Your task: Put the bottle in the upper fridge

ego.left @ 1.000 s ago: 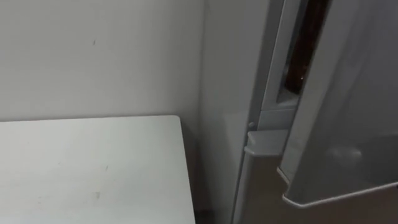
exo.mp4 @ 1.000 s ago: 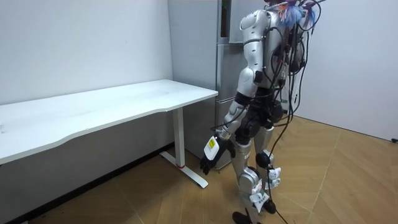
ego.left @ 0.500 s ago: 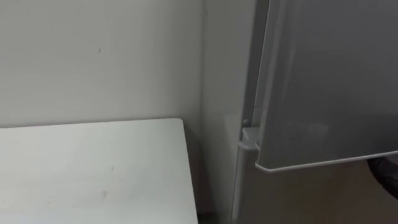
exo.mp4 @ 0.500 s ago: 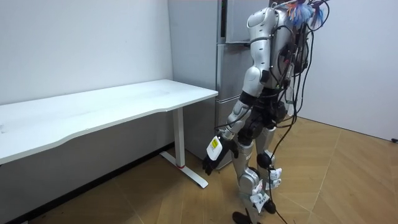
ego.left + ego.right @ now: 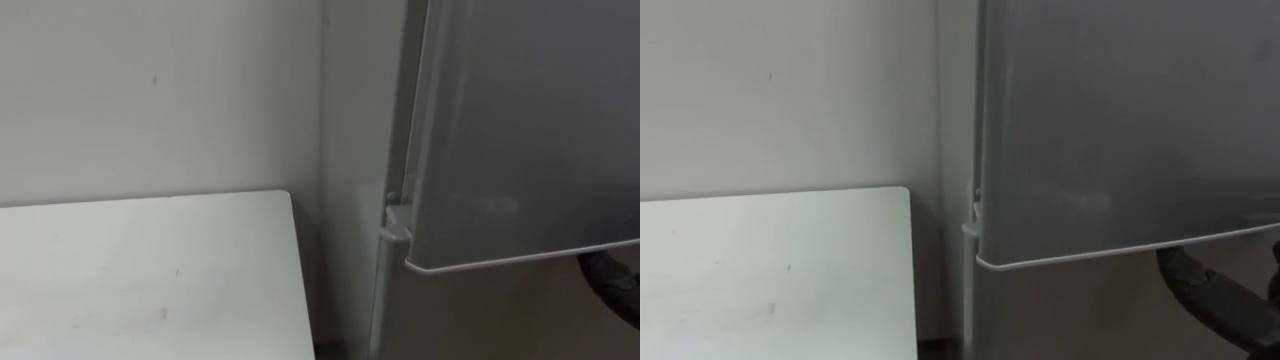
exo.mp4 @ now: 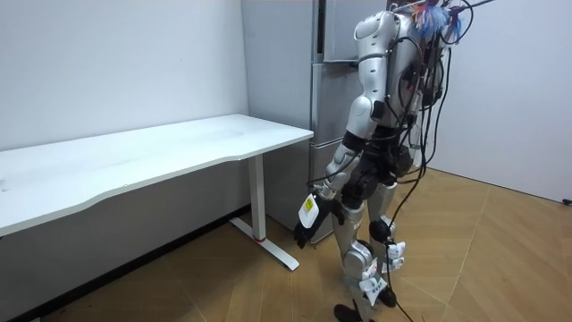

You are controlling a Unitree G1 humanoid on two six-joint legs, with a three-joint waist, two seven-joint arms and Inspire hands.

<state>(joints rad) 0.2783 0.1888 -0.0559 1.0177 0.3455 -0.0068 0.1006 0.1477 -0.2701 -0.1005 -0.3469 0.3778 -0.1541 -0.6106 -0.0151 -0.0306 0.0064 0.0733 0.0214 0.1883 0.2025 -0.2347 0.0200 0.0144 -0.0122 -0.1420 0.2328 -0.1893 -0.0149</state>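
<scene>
A humanoid robot stands upright on the wooden floor, close up against a tall grey fridge and just right of a white table set along a pale wall. From the head camera, the upper door fills the right side of the scene. Its pale lower edge runs above the lower door, and it is still ajar. A dark shape under that edge at the far right (apparently the right hand or its wrist) sits just in front of the lower door, and its grip cannot be told. In the room view the left hand hangs low beside the robot's thigh, between its legs and the table's leg. It is well apart from the fridge, and it is wide open. Where the bottle is cannot be told.
</scene>
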